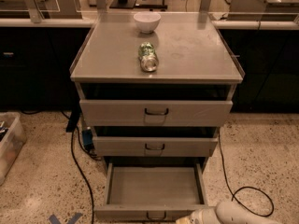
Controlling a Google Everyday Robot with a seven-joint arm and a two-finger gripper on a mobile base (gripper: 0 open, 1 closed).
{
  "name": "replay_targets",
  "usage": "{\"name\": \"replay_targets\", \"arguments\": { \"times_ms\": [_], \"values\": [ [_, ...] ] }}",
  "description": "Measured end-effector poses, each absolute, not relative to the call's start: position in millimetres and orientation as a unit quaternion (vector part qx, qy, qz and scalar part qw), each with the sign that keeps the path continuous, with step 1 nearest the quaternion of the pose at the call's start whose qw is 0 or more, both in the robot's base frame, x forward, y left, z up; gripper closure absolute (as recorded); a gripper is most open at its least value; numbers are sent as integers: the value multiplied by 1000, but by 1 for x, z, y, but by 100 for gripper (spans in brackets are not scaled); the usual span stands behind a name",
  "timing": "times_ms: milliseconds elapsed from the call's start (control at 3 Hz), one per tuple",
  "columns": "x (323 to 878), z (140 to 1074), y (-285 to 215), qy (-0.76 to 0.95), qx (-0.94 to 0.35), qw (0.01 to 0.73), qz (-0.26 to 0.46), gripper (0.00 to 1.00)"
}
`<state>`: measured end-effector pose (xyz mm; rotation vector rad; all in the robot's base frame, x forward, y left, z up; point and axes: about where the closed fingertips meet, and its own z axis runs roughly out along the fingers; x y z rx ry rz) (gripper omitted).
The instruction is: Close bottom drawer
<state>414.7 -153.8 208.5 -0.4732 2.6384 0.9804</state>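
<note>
The bottom drawer (154, 186) of the grey metal cabinet (156, 45) is pulled far out, and its flat tray is empty. Its narrow front panel with a small dark handle (156, 215) sits at the bottom edge of the camera view. My gripper (188, 219) enters from the bottom right on a white arm (233, 213). It is low, right at the drawer's front panel, just right of the handle. The middle drawer (154, 146) and the top drawer (155, 112) each stand out a little.
A green can (148, 57) lies on its side on the cabinet top, and a white bowl (146, 21) stands behind it. Black cables (252, 195) run over the speckled floor on both sides. A clear plastic bin (7, 146) stands at the left. Dark counters are behind.
</note>
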Motion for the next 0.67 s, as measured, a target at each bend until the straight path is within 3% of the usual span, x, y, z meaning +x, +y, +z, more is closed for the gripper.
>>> {"name": "replay_targets", "arguments": {
  "times_ms": [333, 667],
  "values": [
    [466, 193, -142, 910, -157, 161, 347, 100],
    [467, 193, -142, 911, -157, 161, 347, 100]
  ]
}}
